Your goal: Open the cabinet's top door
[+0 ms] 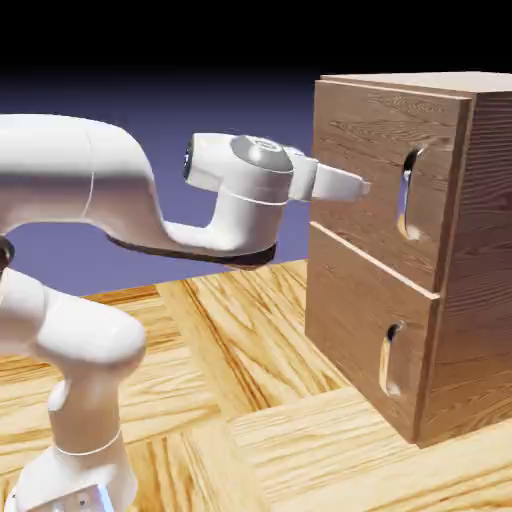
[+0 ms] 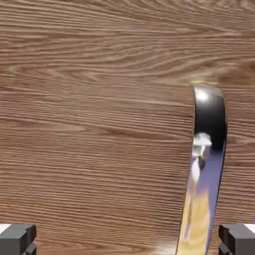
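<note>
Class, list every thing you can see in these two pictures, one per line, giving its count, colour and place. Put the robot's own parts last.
cabinet: one, light-brown wood grain, on the table at the exterior view's right.
top door: one, wood grain, upper front panel, shut; fills the hand view.
top handle: one, silver, vertical, on the top door's face.
lower panel: one, wood grain, below the top door.
lower handle: one, silver, vertical.
table: one, pale wood.
arm: one, white, from the lower left.
gripper: one, white with grey tips, open, short of the top handle.

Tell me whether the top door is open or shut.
Shut: the top door lies flush with the cabinet front, no gap showing.
</note>
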You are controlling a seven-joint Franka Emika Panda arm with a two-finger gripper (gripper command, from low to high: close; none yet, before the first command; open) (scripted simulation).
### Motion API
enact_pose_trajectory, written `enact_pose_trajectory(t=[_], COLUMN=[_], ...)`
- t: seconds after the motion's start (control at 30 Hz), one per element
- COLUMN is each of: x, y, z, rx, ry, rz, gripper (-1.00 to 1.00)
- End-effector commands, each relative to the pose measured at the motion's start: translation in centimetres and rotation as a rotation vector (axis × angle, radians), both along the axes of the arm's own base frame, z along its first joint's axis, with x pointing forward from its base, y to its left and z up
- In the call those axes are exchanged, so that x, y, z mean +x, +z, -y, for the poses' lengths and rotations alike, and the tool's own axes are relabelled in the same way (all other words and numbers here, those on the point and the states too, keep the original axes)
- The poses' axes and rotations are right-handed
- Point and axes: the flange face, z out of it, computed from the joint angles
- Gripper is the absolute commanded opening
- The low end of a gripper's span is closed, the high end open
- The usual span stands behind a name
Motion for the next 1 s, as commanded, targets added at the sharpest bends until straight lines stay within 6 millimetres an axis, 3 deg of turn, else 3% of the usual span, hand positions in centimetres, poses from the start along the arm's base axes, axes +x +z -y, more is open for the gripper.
enact_pose_trajectory(t=[0.0,0.5,0.67,0.7,0.73,0.97], x=[0.2,3.4,8.4,8.4,8.4,2.8], y=[-0.2,-3.8,-3.8,-3.8,-3.8,-3.8], z=[0.3,4.9,4.7,4.7,4.7,2.4], rx=[0.004,0.076,0.076,0.076,0.076,0.062], ry=[0.0,0.026,0.026,0.026,0.026,-0.118], rz=[0.014,0.19,0.19,0.19,0.19,0.195], gripper=[1.0,1.0,1.0,-1.0,-1.0,-1.0])
